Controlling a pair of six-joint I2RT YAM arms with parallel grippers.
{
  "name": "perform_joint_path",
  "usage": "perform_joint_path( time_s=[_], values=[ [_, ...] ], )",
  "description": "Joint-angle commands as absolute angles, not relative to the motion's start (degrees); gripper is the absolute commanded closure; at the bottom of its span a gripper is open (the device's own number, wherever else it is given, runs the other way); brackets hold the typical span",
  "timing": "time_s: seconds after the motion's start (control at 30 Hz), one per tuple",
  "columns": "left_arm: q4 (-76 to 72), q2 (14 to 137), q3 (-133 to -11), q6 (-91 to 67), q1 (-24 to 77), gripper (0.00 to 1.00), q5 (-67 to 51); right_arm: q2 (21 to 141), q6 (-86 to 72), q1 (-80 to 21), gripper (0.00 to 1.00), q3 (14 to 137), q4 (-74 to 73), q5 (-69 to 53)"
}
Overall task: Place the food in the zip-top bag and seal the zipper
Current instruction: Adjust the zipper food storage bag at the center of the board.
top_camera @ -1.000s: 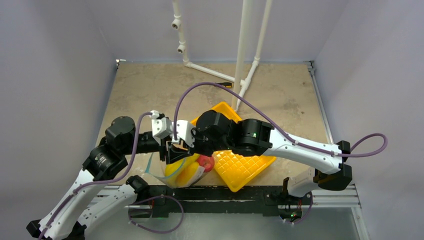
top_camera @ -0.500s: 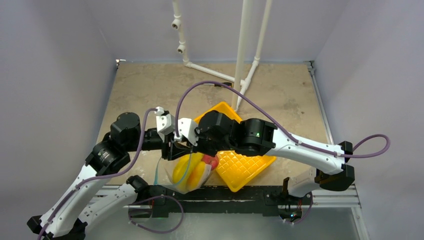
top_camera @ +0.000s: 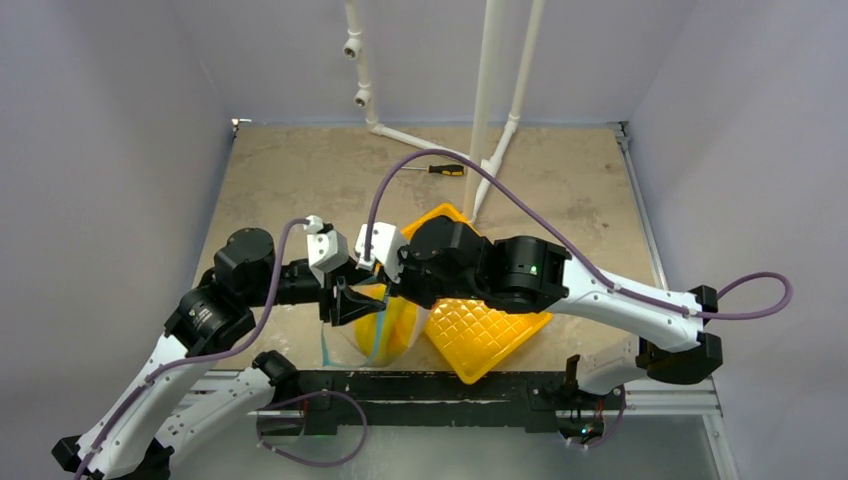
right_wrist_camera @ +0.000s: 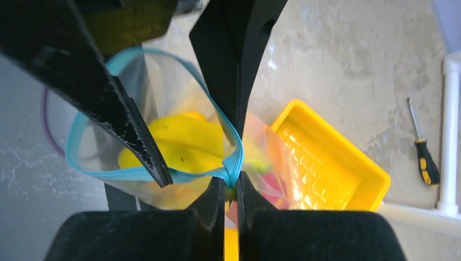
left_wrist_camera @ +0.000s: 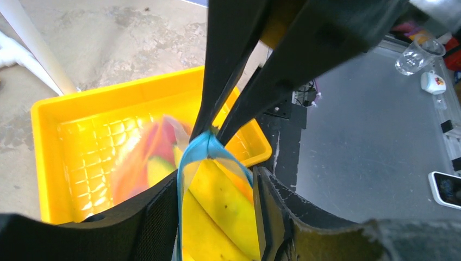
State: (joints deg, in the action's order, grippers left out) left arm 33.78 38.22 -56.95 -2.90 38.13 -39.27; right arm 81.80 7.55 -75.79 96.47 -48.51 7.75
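The zip-top bag (top_camera: pixel 375 330) hangs in the air between both grippers, left of the tray's near corner. It holds the food: a yellow banana (left_wrist_camera: pixel 217 212), more yellow fruit (right_wrist_camera: pixel 179 141) and a red fruit (right_wrist_camera: pixel 277 185) show through the plastic. The teal-blue zipper (right_wrist_camera: pixel 119 174) forms an open loop. My right gripper (right_wrist_camera: pixel 231 182) is shut on one end of the zipper, where the two strips meet. My left gripper (left_wrist_camera: pixel 216 179) is open, its fingers (left_wrist_camera: pixel 147 217) standing either side of the bag's mouth. In the top view the left gripper (top_camera: pixel 348 300) (top_camera: pixel 375 290) and right gripper nearly touch.
The yellow gridded tray (top_camera: pixel 500 335) lies right of the bag, with no fruit showing in it. A black-and-yellow screwdriver (top_camera: pixel 445 169) lies at the back beside white pipes (top_camera: pixel 487 100). The black rail (top_camera: pixel 450 385) marks the table's near edge.
The right arm has shifted slightly right and up, its cable uncovering the screwdriver. The bag has swung right with it and now hangs straighter under the grippers, its red fruit hidden in the top view.
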Motion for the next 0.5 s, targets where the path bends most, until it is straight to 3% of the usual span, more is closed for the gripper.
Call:
perform_joint_path(
  time_s=[0.0,0.47],
  values=[
    [35.0,38.0,-55.6,-4.9,38.5,0.52,-40.9,76.3,7.5,-75.8,1.00,96.6,-37.0,7.0],
    [30.5,39.3,-56.4,-7.9,38.5,0.47,-42.5,80.3,4.3,-75.8,1.00,97.1,-37.8,10.9]
  ],
)
